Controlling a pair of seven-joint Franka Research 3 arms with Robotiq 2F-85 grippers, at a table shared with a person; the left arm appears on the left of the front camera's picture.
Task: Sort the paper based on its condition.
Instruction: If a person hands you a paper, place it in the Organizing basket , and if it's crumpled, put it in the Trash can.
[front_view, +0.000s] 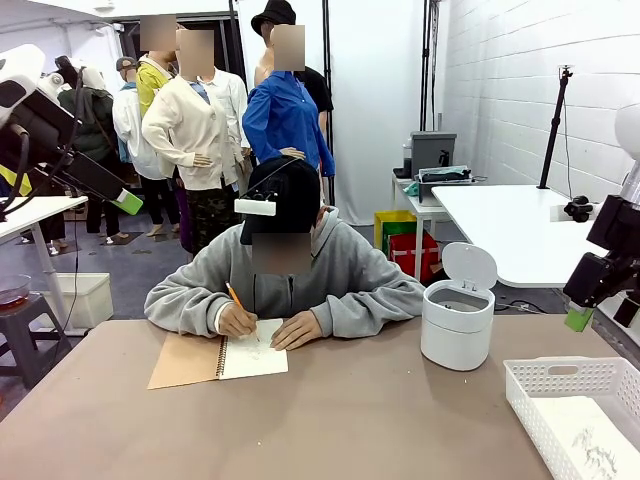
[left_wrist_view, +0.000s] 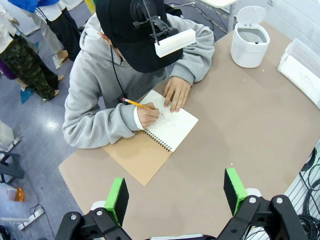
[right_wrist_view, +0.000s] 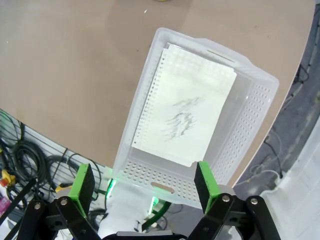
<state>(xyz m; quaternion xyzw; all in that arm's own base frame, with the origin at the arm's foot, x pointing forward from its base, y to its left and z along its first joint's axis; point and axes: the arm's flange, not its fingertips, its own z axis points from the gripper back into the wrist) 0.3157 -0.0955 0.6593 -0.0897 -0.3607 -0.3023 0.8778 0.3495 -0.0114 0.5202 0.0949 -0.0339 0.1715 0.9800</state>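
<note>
The right wrist view looks straight down into a white basket (right_wrist_view: 250, 125) where one sheet of paper (right_wrist_view: 185, 117) lies flat, with grey scribbles in its middle and punched holes along one edge. The right gripper (right_wrist_view: 143, 182) hangs above the basket's near end, jaws spread wide and holding nothing. The front view shows that basket (front_view: 560, 368) at the table's (front_view: 350, 420) right corner, close to the edge.

The left wrist view shows the left gripper (left_wrist_view: 176, 192) high above the table, also wide apart and empty. Below it a person writes with a pencil (left_wrist_view: 134, 103) in an open notebook (left_wrist_view: 170, 125), the other hand (left_wrist_view: 176, 92) resting flat on the page. A small white bin (left_wrist_view: 249, 37) with its lid up stands well to the side. Between notebook, bin and basket the brown tabletop lies bare.
</note>
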